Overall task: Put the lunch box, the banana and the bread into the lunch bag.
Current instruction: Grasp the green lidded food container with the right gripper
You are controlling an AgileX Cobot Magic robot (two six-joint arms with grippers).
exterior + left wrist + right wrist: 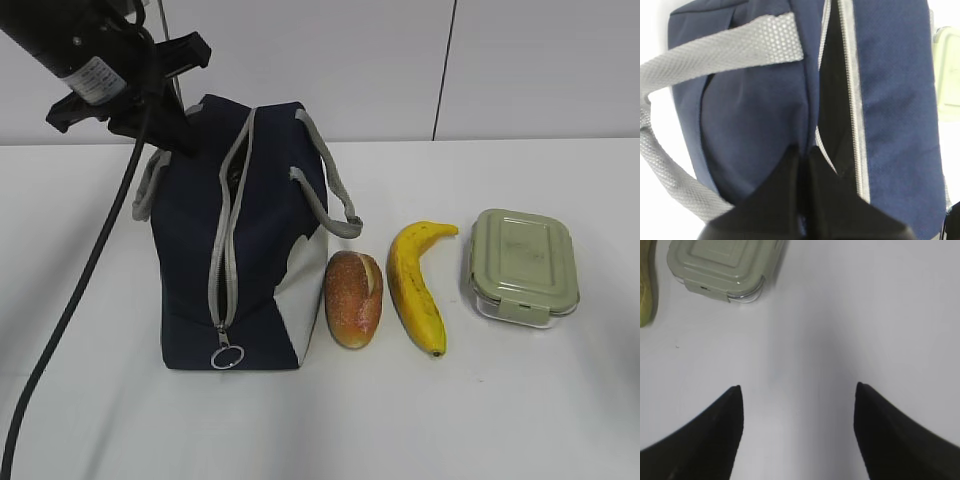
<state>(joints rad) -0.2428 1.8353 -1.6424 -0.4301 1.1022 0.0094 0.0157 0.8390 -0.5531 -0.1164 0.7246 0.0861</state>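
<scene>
Nearest the front edge of the tabletop, the zipper's ring pull (pixel 226 357) hangs at the foot of the bag (pixel 245 240), which stands upright left of centre. Its zipper is undone, leaving a dark narrow slit along the top. The fabric is soft and likely to sag, so the mouth probably needs spreading before anything goes in.

Just right of the bag lies the bread (pixel 354 298), close against the white panel; whether they touch I cannot tell. It looks light and crusty, best taken across its short width with a mild squeeze.

Next right is the banana (pixel 416 285), near the bread but apart. It is smooth and bruises easily; the middle of the curve seems the balanced place to grip.

Farthest right, toward the right edge, sits the box (pixel 524 266), rigid, probably the heaviest, with a slick lid; its short sides offer the firmest hold.

The right gripper (pixel 799 390) hovers over bare table near the box, fingers spread wide, holding nothing.

At the back, the left gripper (pixel 804 155) is pinched onto the bag's fabric beside the slit.
</scene>
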